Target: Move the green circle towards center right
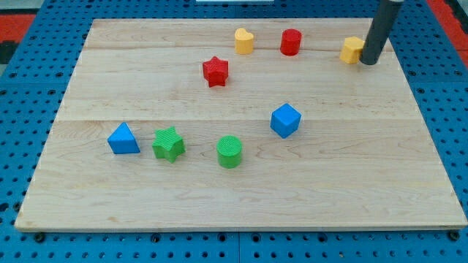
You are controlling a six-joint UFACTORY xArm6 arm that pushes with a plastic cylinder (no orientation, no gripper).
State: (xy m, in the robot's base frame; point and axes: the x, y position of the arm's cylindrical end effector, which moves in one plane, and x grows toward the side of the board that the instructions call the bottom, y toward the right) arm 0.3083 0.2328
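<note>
My tip (369, 61) touching yellow block (352, 50) (top right); green circle (229, 151) well apart.

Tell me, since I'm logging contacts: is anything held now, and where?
Nothing is held. My tip has no grip; it stands against the right side of a yellow block, far from the green circle.

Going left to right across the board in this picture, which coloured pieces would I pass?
blue triangle → green star → red star → green circle → yellow heart → blue cube → red cylinder → yellow block → my tip
</note>
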